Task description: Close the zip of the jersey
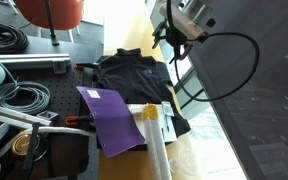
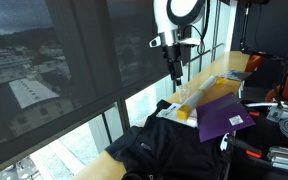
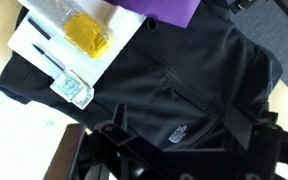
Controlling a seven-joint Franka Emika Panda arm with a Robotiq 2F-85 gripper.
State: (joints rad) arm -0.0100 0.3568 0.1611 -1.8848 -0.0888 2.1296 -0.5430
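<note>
The black jersey (image 3: 184,70) lies rumpled on the table and fills most of the wrist view. It also shows in both exterior views (image 1: 134,70) (image 2: 174,150). A thin dark line, the zip (image 3: 170,86), runs down its front; I cannot tell how far it is closed. A small white logo sits between my fingers. My gripper (image 3: 179,125) is open and empty. It hangs well above the jersey in both exterior views (image 1: 168,44) (image 2: 175,72), touching nothing.
A flat purple sheet (image 1: 112,118) (image 2: 224,115) lies partly on the jersey. White papers with the yellow end of a pale wrapped tube lie at the jersey's edge. The pale tube (image 1: 156,140), coiled cables (image 1: 14,95) and the window edge are nearby.
</note>
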